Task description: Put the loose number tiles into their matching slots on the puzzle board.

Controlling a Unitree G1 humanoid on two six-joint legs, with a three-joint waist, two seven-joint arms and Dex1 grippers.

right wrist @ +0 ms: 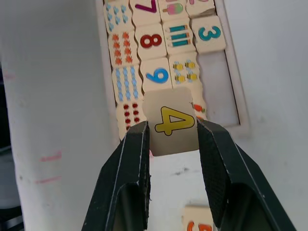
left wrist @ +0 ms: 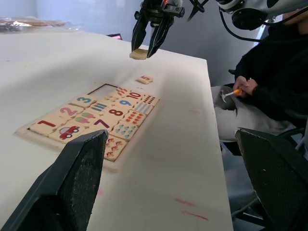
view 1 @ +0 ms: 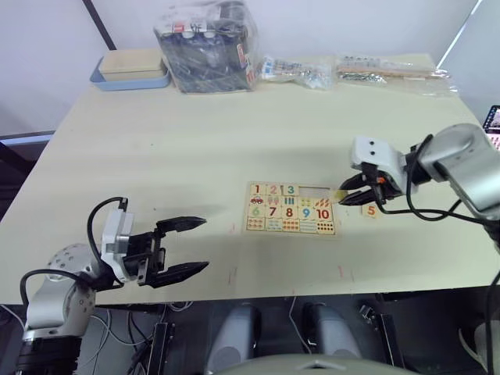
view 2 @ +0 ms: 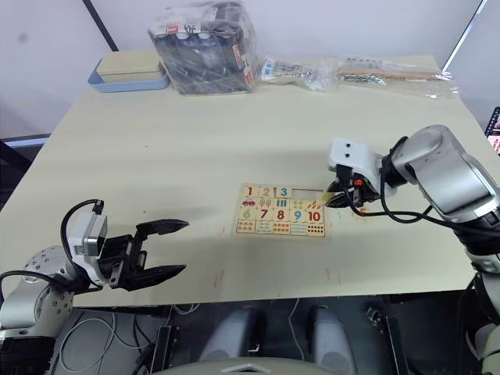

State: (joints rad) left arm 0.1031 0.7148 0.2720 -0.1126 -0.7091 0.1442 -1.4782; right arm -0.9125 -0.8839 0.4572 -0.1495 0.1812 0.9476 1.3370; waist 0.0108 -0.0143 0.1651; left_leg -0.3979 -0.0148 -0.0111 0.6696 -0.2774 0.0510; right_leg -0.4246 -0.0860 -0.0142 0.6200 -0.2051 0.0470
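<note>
- My right gripper point(right wrist: 172, 132) is pinching the 4 tile point(right wrist: 172, 126), one finger on each side edge, the yellow digit facing the wrist camera.
- From the left wrist view I see that tile lifted clear of the table point(view 1: 156, 164), hanging just past the right end of the board point(view 1: 291, 209).
- The board's top row has 1, 2 and 3 seated at its left; the two slots point(right wrist: 220, 82) to the right of the 3 are bare wood.
- The held tile sits over the board's right rim, close to those open slots but not in either.
- The 5 tile point(view 1: 370, 209) lies flat on the table just right of the board, under and slightly behind my right gripper, not touching the board.
- The lower rows are filled: 6 to 10 and the counting pictures.
- My left gripper point(view 1: 178, 248) is spread wide, holding nothing, hovering near the table's front edge, well apart from the board on its left.
- At the far edge I see a blue-and-beige tray point(view 1: 130, 70), a clear bag point(view 1: 208, 47) of dark items beside it, and flatter plastic packets point(view 1: 394, 69) toward the right.
- In the left wrist view a person point(left wrist: 269, 86) in dark clothes sits beyond the table's right side, holding a small orange-handled tool.
</note>
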